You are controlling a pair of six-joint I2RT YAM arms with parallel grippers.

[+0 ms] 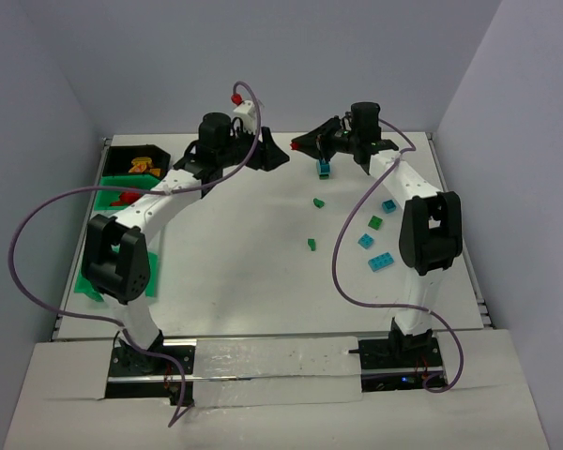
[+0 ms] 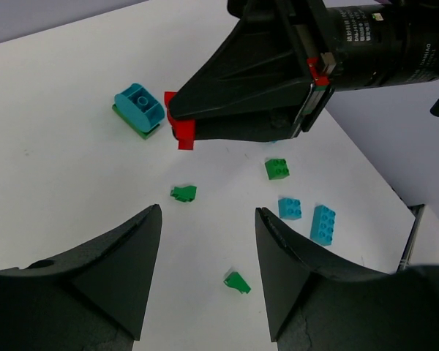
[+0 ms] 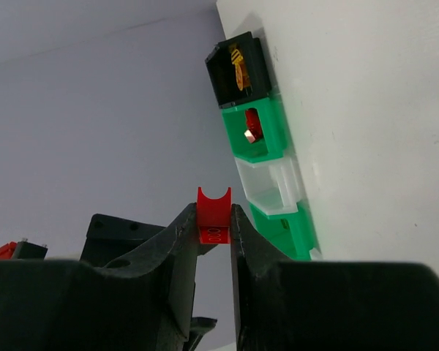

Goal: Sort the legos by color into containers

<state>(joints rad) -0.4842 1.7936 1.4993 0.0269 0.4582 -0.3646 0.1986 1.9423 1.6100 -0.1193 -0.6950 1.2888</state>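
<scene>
The left arm (image 1: 122,258) and the right arm (image 1: 432,230) rise from the bottom edge of the top view. Each bends at a raised elbow and reaches toward the upper middle of the table (image 1: 235,281), where the two grippers face each other tip to tip, close but apart.

Seven loose legos lie right of centre, three teal, three green and one stack:
- lowest in the frame, a teal brick (image 1: 380,262)
- a green brick (image 1: 312,244)
- a second teal (image 1: 365,241)
- a second green (image 1: 376,222)
- a third teal (image 1: 388,205)
- a third green (image 1: 317,201)
- farthest, a teal-on-green stack (image 1: 325,169)

The left gripper (image 2: 207,212) has its fingers spread with nothing between them. The right gripper (image 3: 213,219) is pressed together on one red brick (image 3: 213,201), pinched at its very tips.

Four containers stand in a row along the left edge:
- nearest, a green bin (image 3: 282,227)
- a clear bin (image 3: 274,186)
- a second green bin (image 3: 272,139) with red inside
- farthest, in the upper left corner, a black bin (image 3: 221,69) with yellow-orange pieces
</scene>
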